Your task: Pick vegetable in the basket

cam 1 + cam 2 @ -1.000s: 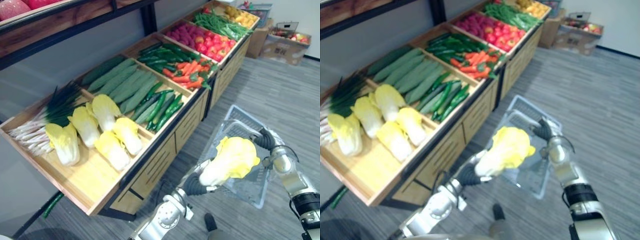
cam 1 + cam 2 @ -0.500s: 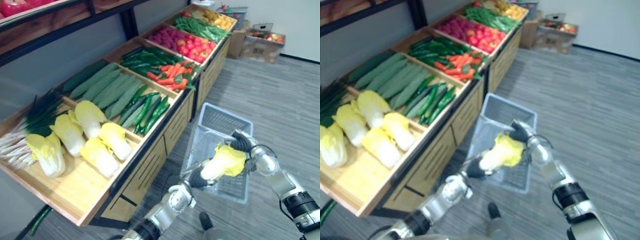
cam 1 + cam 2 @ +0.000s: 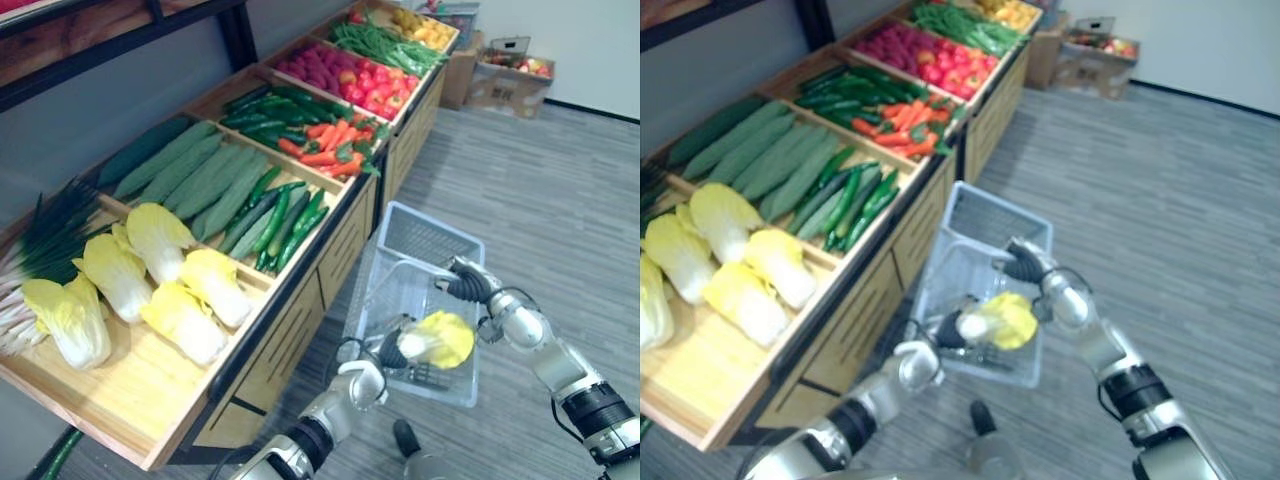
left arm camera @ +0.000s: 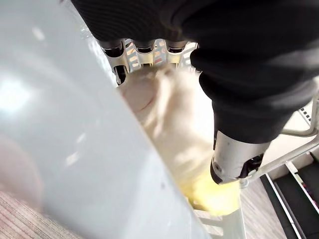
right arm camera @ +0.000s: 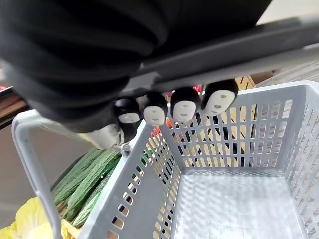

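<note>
Fingers (image 4: 144, 48) and thumb of the left hand (image 3: 392, 351) are opening round the pale stalk end of a napa cabbage (image 3: 441, 338), which is going down into the grey plastic basket (image 3: 428, 216) at its near end, lower centre of the head view, still above the basket's floor. In the left wrist view the basket's near wall covers much of the cabbage. At the far left edge lie scallions (image 3: 30, 265), then five more napa cabbages (image 3: 120, 275) in the nearest bin of a sloping wooden produce stand (image 3: 300, 330). Further along the stand come long pale green gourds (image 3: 200, 180), dark cucumbers (image 3: 285, 215), green peppers (image 3: 265, 105), carrots (image 3: 325, 145), red produce (image 3: 340, 75), green beans (image 3: 385, 45) and yellow produce (image 3: 420, 25) at the upper centre. The stand's drawer fronts stand just beside the basket's left side. Right of the cabbage, the right hand (image 3: 466, 286) has its fingers (image 5: 184, 107) clenched round the basket's handle (image 5: 30, 164). Cardboard boxes (image 3: 510, 85) sit on the grey floor (image 3: 560, 190) at the upper right.
</note>
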Motion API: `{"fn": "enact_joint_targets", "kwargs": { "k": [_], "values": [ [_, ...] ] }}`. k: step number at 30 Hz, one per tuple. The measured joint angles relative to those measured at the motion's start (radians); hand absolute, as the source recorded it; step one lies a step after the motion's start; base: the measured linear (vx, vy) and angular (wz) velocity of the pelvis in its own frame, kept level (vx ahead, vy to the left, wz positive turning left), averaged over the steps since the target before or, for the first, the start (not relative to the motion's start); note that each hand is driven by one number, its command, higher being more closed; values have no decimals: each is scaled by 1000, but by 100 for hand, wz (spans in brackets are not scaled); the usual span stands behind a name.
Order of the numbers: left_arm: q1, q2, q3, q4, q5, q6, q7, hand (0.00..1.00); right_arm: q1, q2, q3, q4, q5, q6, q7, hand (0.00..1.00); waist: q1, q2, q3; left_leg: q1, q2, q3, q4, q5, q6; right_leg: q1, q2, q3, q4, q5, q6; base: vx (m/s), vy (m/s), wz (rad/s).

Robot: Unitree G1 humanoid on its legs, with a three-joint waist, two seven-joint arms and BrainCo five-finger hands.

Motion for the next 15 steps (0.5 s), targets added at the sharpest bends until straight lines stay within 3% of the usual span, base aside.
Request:
{"fn": "enact_joint_targets", "kwargs": {
  "k": [15],
  "values": [
    [-23,-9,6,33,22,4,-38,0,27,45,-34,23,-1,0,4,100,3,-6,3,-3,0,-49,0,0,0,21,-11,-30,-6,-2,1,-19,-6,6]
  ]
}}
